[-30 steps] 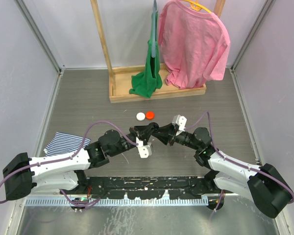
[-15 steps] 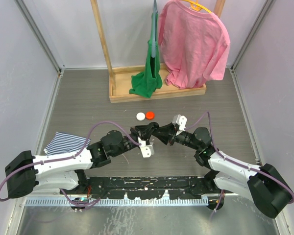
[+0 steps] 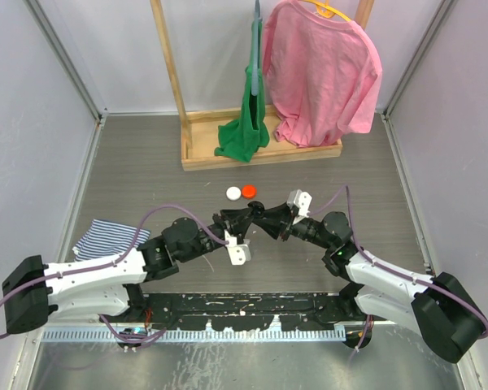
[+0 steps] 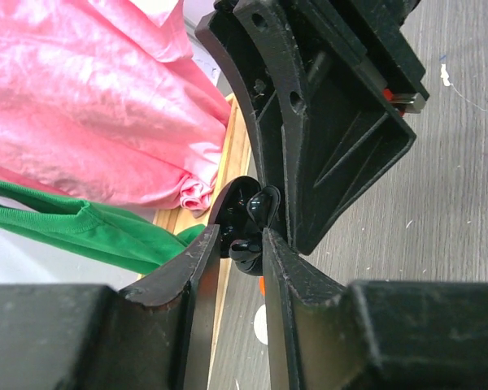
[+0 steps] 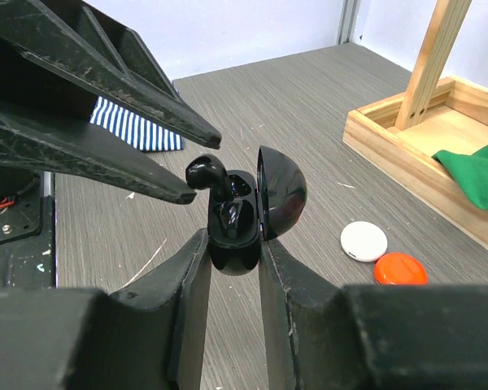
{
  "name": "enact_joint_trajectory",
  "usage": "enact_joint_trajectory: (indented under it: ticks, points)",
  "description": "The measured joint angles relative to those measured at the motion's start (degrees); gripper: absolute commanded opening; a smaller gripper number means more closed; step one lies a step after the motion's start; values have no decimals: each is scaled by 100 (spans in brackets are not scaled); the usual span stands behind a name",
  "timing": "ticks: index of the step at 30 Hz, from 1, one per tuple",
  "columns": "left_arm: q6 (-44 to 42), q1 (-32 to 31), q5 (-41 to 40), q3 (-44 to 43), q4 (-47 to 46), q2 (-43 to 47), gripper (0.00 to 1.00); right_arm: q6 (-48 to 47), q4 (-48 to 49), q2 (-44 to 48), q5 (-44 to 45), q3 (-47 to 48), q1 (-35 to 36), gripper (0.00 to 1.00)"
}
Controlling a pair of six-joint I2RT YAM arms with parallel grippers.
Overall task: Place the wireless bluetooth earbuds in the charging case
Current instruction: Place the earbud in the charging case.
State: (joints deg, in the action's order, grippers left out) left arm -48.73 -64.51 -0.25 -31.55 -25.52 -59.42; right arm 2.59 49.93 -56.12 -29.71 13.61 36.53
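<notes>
Right wrist view: right gripper [image 5: 233, 242] clamps the open charging case [image 5: 237, 223]; earbud [image 5: 205, 171] sits at its slot between left gripper [image 4: 241, 240] jaws, and we cannot tell if it's gripped. We judge insertion underway; next, let go and press it home

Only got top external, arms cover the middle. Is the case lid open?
Observer: Yes. Right wrist shows the charging case, lid swung open, clamped in the right gripper.
Operator: Earbud in?
Observer: One earbud sticks out of the case top, not fully seated; a second earbud looks already slotted.
Operator: Left jaws?
Observer: The left gripper stands parted, tips either side of that earbud; contact unclear.
</notes>
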Motion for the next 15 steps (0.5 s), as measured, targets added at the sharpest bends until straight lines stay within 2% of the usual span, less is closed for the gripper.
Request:
enact_joint_trajectory:
  ticks: [8,15]
  points:
    - [31,-4,153,0,313,103,37,17,28,2,26,0,0,23]
    - [240,-4,151,0,354,68,52,15,37,2,35,0,0,23]
